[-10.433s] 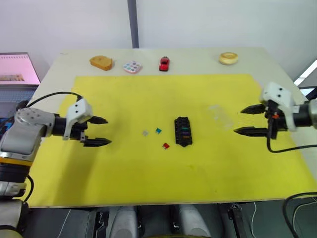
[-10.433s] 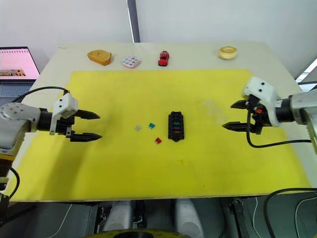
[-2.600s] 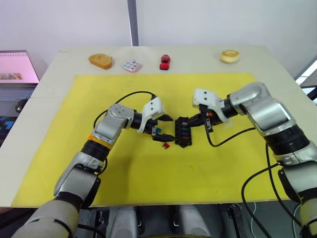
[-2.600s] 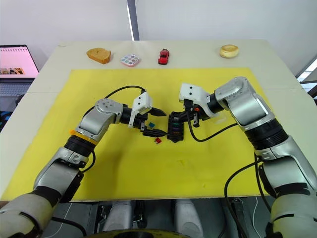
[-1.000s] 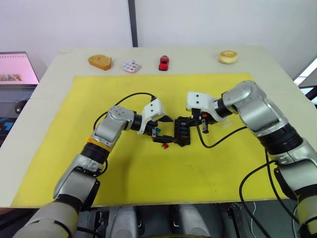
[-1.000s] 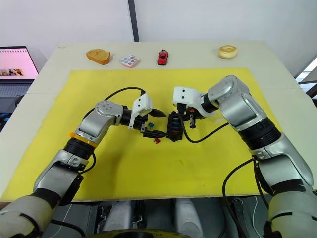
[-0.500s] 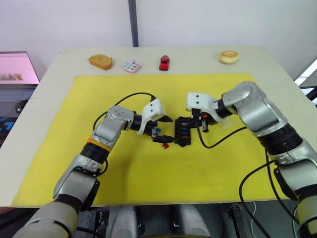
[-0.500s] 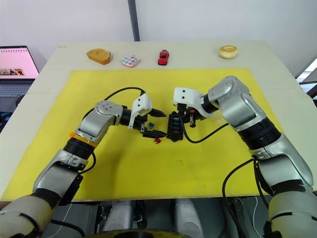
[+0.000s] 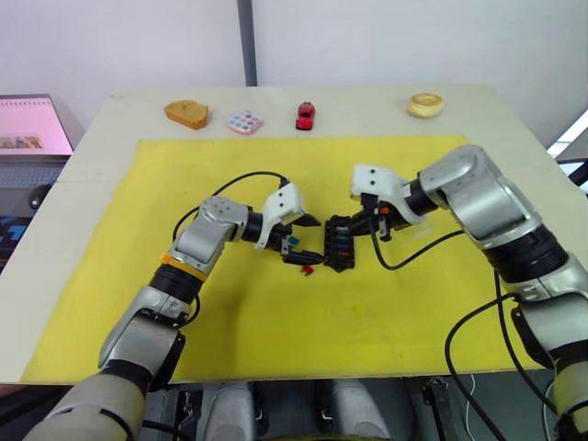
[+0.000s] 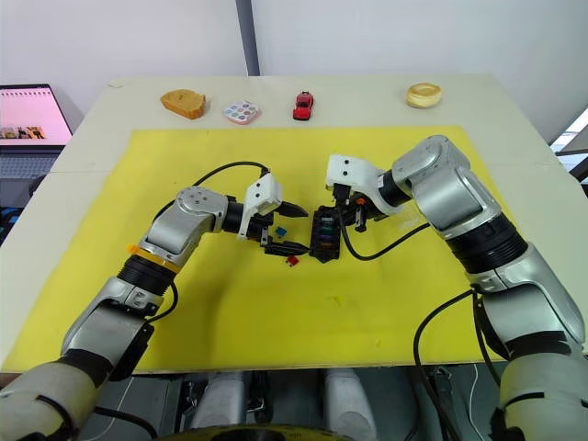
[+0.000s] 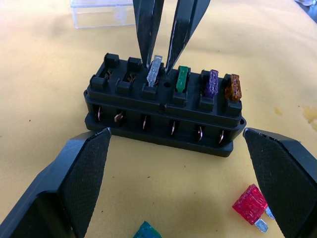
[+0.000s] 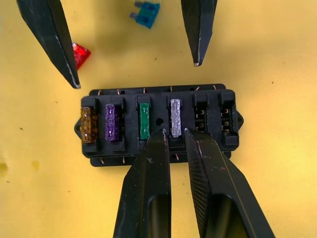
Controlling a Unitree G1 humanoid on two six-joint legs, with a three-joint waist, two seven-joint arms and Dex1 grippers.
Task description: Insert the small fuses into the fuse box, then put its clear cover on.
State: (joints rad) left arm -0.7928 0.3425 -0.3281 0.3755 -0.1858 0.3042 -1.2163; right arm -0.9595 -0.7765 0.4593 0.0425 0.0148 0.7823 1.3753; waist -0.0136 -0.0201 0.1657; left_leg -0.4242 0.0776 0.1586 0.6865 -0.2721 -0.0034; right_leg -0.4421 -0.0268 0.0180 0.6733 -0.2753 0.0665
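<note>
- Fuse box (image 9: 339,243), a small black block, lies on the yellow mat (image 9: 230,312) near the centre of the head view, with both grippers at it.
- Four of its slots are filled: amber fuse (image 12: 88,125), purple fuse (image 12: 113,124), green fuse (image 12: 144,121) and grey fuse (image 12: 175,118) sit side by side; the two slots past the grey one are bare.
- Right gripper (image 12: 174,133) comes in from the right of the frame, its fingers nearly together, the tips on either side of the grey fuse; whether they actually pinch it I cannot tell.
- Left gripper (image 11: 176,136) sits just left of the box, spread wide and holding nothing.
- Red fuse (image 11: 251,204) and teal fuse (image 12: 147,10) lie loose on the mat beside the box, between the left gripper's fingers.
- Clear cover (image 11: 101,12) lies on the mat beyond the box, on the right gripper's side.
- Along the upper edge of the surface (image 9: 367,115) stand a tan block (image 9: 186,114), a small round-dotted tray (image 9: 245,122), a red toy car (image 9: 305,116) and a pale ring (image 9: 424,105).
</note>
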